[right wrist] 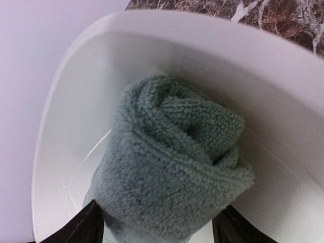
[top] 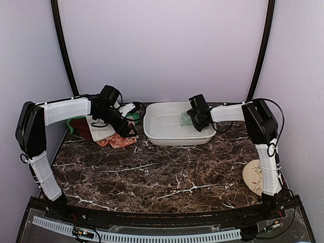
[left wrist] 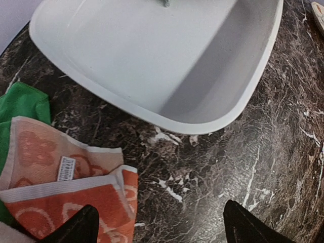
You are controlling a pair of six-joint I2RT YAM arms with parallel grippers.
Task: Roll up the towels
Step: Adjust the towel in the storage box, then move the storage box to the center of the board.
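at the back left of the table [top: 152, 172] lies a loose heap of towels: a cream-white towel [top: 101, 130] on top, a bright green towel [left wrist: 23, 101] poking out at the edge, and an orange swirl-patterned towel [left wrist: 76, 202] folded over at the front, its white hem and a small sewn label showing. all are soft, light terry and will sag and drag rather than lift flat. the doubled orange hem is the firmest line to pinch, and a corner grip should peel it off the heap without taking its neighbours along.

the left tool [left wrist: 159, 215] hovers over the orange towel's near corner with its fingers well apart and nothing between them. one tip is above the cloth, the other above bare marble.

just right of the heap sits the white plastic basin [top: 152, 126]. inside it, near the right wall, rests the small sage-green towel [right wrist: 167, 157], already wound into a thick, fluffy roll with its spiral end facing up. such a roll is springy and likely to loosen if squeezed at one end, so hold it across the middle of the bundle.

the right tool [right wrist: 159, 223] reaches into the basin with a finger on each flank of that roll. i cannot tell whether they press it or merely stand beside it.
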